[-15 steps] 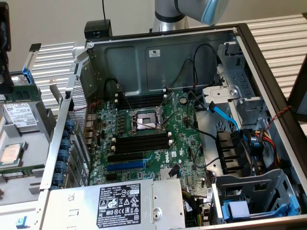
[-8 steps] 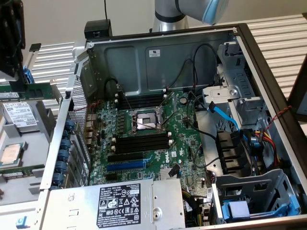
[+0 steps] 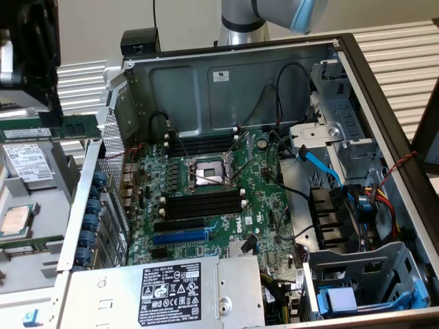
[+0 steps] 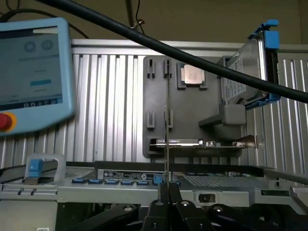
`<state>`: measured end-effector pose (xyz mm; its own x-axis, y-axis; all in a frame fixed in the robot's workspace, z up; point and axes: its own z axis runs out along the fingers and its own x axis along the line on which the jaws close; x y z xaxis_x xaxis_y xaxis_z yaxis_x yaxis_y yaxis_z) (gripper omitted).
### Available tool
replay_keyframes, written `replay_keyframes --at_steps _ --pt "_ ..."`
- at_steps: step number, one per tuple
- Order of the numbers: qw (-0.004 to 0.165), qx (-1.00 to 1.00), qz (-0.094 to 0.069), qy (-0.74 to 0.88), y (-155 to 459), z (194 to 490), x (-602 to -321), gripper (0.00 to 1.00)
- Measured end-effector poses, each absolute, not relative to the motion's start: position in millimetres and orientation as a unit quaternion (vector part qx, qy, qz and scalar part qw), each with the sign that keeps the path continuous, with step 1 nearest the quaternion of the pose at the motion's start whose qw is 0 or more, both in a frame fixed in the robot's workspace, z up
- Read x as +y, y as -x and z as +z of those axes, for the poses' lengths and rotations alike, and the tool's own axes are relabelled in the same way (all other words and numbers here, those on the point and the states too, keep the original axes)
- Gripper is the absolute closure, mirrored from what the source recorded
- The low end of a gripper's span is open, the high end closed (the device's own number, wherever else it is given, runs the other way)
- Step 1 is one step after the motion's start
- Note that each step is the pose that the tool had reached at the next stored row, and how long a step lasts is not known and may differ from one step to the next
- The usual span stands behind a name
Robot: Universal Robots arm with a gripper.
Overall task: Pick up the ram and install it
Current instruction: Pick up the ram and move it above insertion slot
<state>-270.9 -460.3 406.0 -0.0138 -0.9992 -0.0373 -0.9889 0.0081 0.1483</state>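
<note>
One ram [image 3: 79, 126] and one gripper [image 4: 166, 191]. One open computer case [image 3: 226, 82] with one motherboard [image 3: 264, 205] — on it two banks of black memory slots [image 3: 202, 145], one processor socket [image 3: 206, 171], one blue expansion slot [image 3: 180, 237]. Also — one hard drive [image 4: 245, 77], one loose processor chip [image 4: 192, 74], one pendant [image 4: 29, 72].

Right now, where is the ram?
The ram is at the exterior view's left, outside the case, clamped in the gripper. The hard drive lies just below it in that view.
</note>
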Motion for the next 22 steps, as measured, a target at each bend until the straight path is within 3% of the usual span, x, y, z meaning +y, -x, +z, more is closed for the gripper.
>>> replay_keyframes --at_steps 22 --pt "0.038 -0.709 -0.065 -0.701 180 406 -448 0.88"
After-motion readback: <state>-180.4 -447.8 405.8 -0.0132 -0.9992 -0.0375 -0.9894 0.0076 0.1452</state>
